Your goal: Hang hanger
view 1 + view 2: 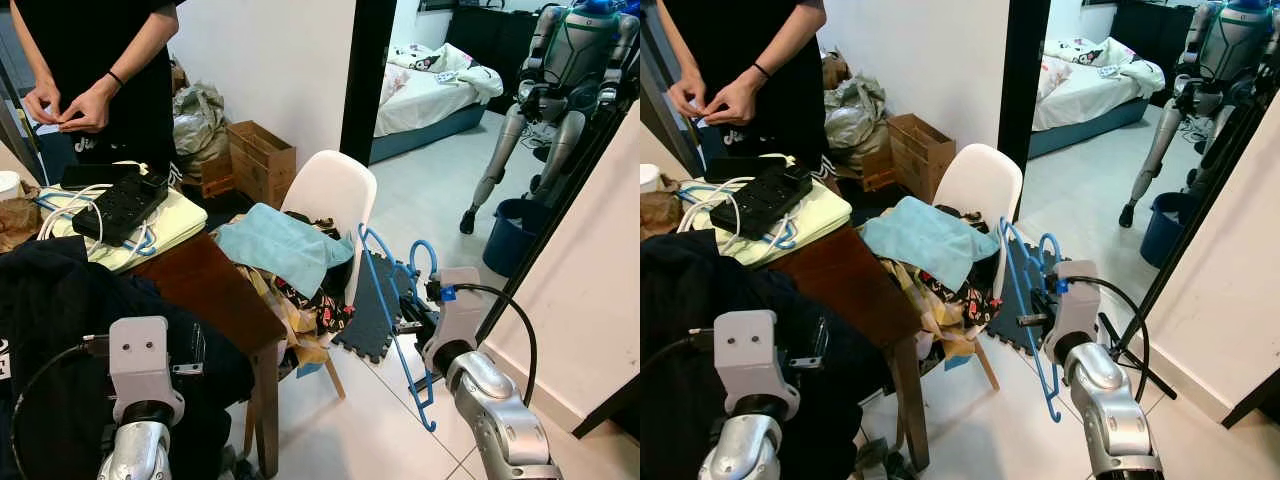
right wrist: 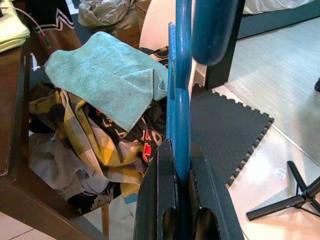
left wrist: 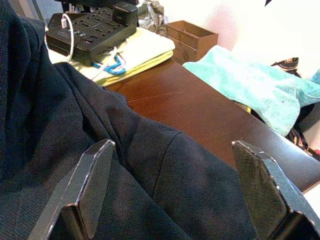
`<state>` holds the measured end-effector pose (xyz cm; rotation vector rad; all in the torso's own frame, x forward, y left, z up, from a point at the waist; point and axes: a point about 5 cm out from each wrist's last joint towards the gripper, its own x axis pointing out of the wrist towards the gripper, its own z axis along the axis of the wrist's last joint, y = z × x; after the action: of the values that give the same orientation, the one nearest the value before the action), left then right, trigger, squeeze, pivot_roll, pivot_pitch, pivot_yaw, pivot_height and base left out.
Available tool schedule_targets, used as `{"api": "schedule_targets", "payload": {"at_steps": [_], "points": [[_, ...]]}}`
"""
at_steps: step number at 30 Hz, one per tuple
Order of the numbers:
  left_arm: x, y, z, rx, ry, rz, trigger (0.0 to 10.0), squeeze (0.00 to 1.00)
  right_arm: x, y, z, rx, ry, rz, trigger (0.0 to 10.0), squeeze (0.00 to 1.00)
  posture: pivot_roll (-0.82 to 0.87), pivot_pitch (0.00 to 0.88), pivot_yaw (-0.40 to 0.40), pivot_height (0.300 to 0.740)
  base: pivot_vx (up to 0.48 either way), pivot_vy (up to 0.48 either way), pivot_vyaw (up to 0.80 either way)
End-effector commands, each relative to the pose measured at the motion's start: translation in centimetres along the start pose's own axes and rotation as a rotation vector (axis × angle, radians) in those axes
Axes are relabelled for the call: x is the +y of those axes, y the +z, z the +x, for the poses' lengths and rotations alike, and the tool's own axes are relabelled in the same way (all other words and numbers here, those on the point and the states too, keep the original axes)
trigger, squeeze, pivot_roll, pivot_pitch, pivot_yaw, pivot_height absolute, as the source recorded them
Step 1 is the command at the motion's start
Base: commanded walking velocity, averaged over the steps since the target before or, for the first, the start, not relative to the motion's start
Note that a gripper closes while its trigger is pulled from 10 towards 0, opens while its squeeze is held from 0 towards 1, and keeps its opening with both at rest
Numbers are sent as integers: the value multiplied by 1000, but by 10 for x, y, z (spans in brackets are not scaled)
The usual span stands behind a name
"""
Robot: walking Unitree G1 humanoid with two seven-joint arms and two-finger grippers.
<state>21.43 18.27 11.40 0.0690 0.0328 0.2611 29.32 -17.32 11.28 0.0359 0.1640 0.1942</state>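
A blue plastic hanger (image 1: 397, 318) hangs upright in my right gripper (image 1: 412, 318), which is shut on it, beside the white chair (image 1: 335, 190). In the right wrist view the two black fingers (image 2: 161, 200) clamp the hanger (image 2: 181, 90) edge-on. My left gripper (image 3: 175, 190) is open over a dark navy garment (image 1: 60, 340) lying on the brown table (image 1: 215, 285), its fingertips (image 3: 92, 180) resting at the cloth. The left wrist housing (image 1: 140, 365) sits low at the front.
The chair holds a teal towel (image 1: 280, 245) on a pile of clothes. A power strip (image 1: 125, 205) and cables lie on a yellow cloth. A person (image 1: 95, 70) stands behind the table. Cardboard boxes (image 1: 260, 160), a dark floor mat (image 1: 368, 310), another robot (image 1: 560, 90) and a blue bucket (image 1: 515, 235) stand around.
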Motion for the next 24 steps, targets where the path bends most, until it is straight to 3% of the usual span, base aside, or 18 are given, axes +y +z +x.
{"api": "schedule_targets", "payload": {"at_steps": [1,24], "points": [[-1,1,-1,7,-2,-16,10000,0,-3,1,-2,-1,-1,11,10000,0,41,0,-43,740,0,0,0],[4,14,5,-48,46,48,10000,0,-3,6,0,-16,7,14,10000,0,46,0,-42,740,0,0,0]]}}
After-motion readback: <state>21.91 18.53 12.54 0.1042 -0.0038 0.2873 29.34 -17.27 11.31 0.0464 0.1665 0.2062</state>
